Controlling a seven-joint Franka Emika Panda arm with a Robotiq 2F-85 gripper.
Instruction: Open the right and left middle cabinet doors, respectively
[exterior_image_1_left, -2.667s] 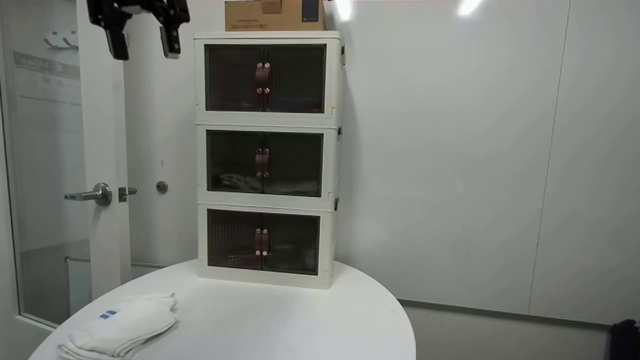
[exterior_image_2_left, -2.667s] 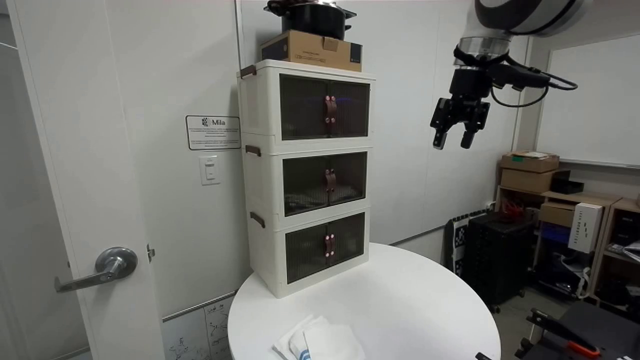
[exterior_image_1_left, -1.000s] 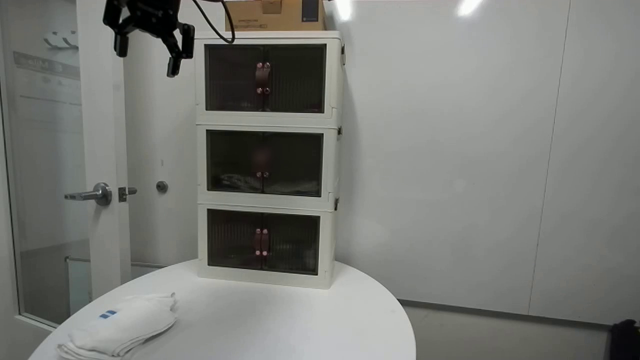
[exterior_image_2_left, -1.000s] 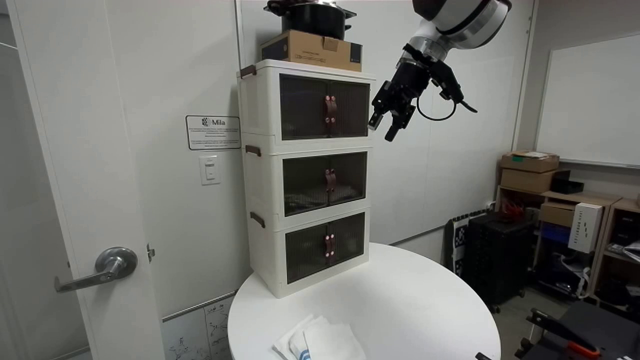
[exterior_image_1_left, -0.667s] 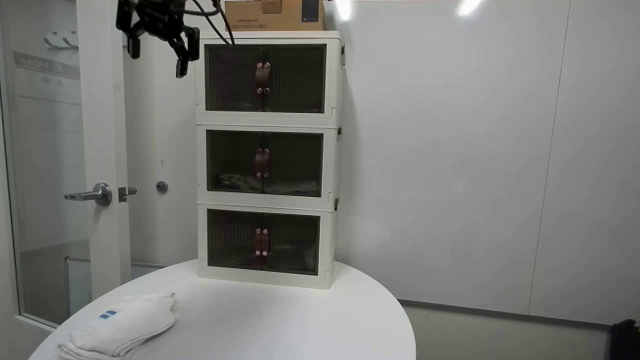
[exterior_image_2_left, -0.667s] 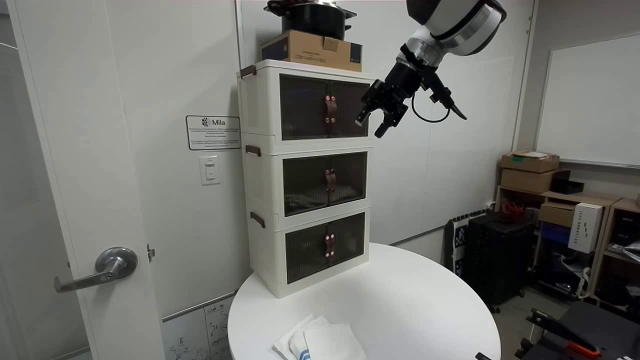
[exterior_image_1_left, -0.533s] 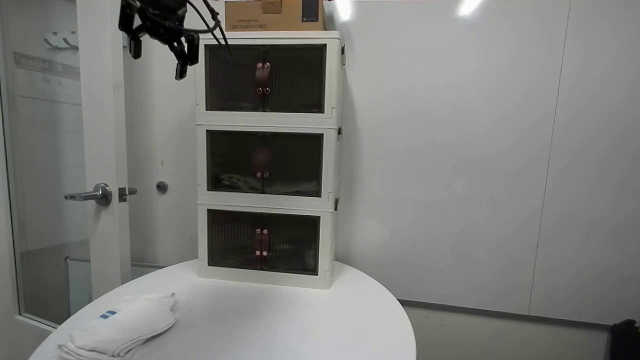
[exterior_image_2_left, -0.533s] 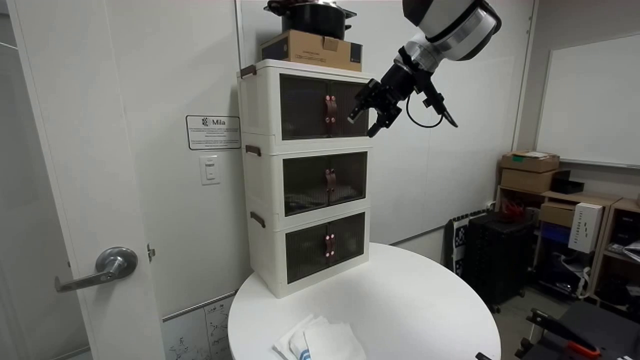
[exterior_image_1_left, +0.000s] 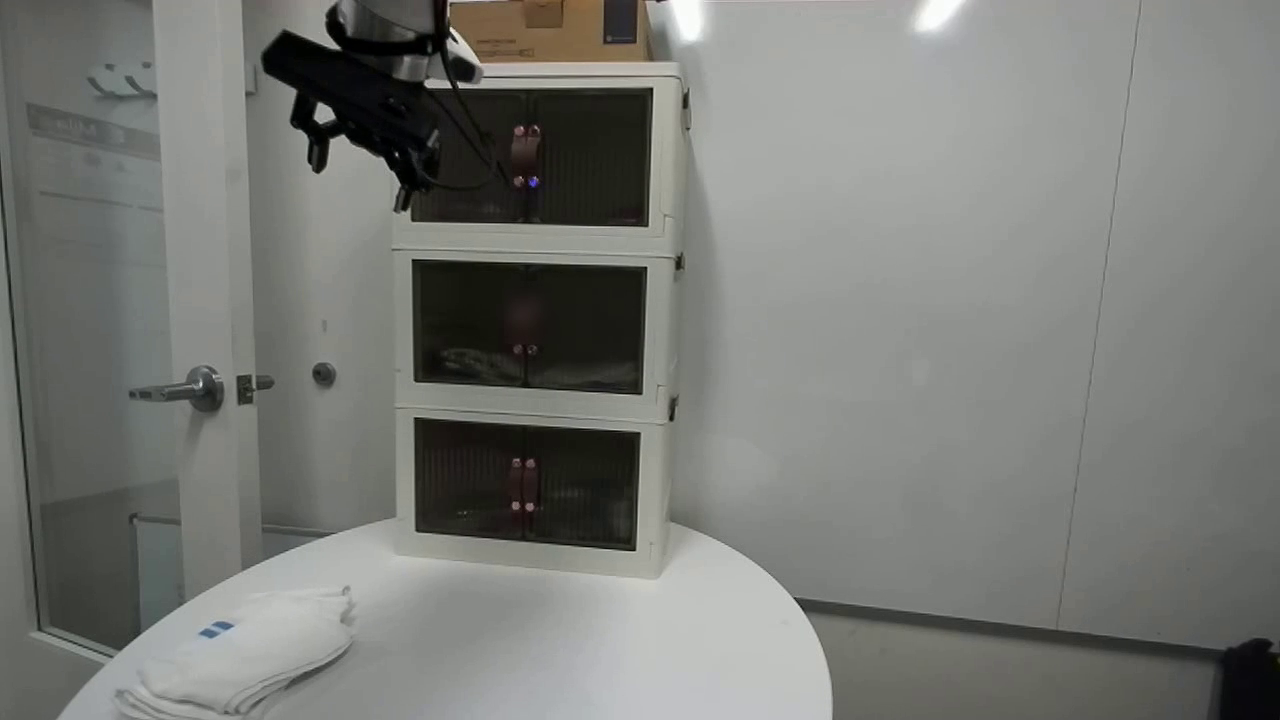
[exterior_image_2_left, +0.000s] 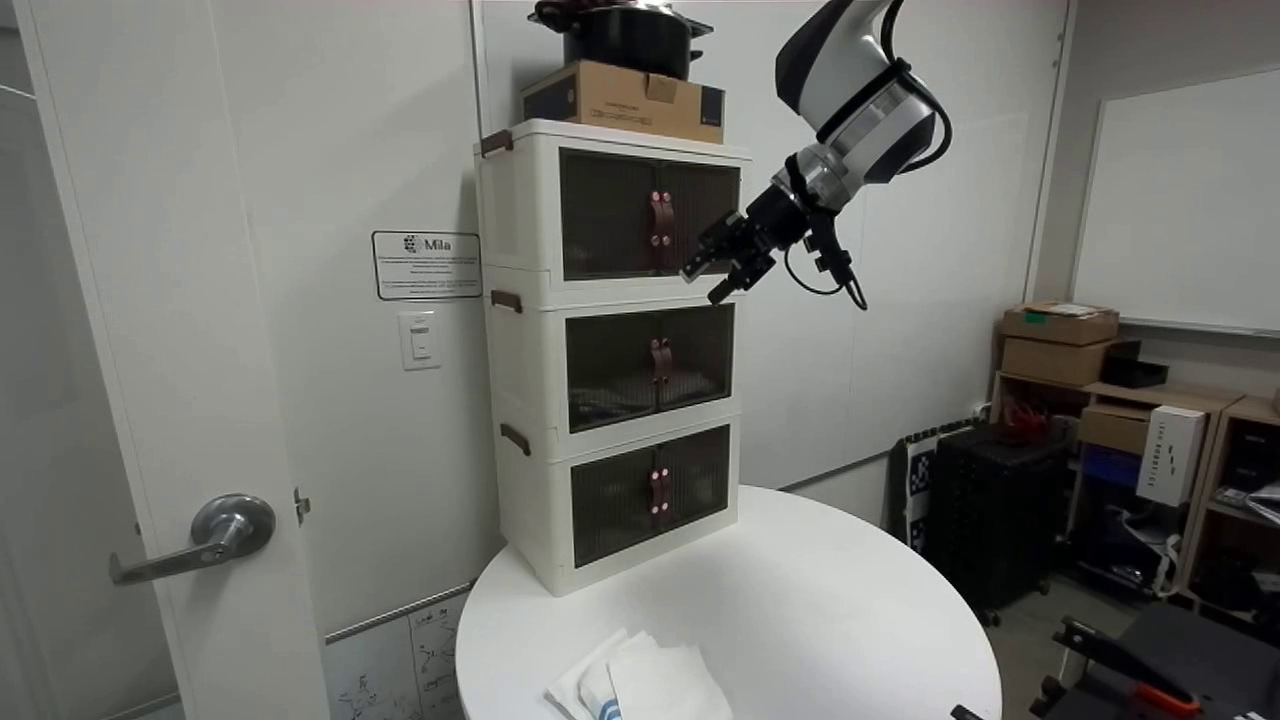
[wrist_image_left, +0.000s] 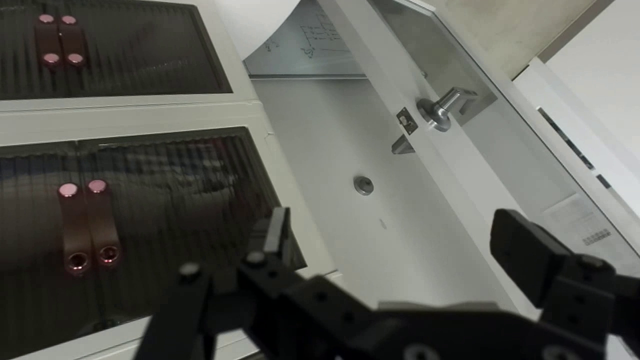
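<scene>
The right middle door and the left middle door sit closed, side by side, across the middle of the white cabinet; my gripper hangs with its jaws wide and nothing between them, not touching either door as far as I can tell. In both exterior views it shows higher than those doors, so I judge the job to be at its approach. I expect each door to be light, stiff and slick, probably thin plastic that could scratch or crack under a shove. The place to take hold first is the right handle, midway along, which the wrist view shows turned upside down; I guess it is softer than the door. It lies just beside the left handle, so I could easily catch both, and I want to work in from its free side and draw back gently.
</scene>
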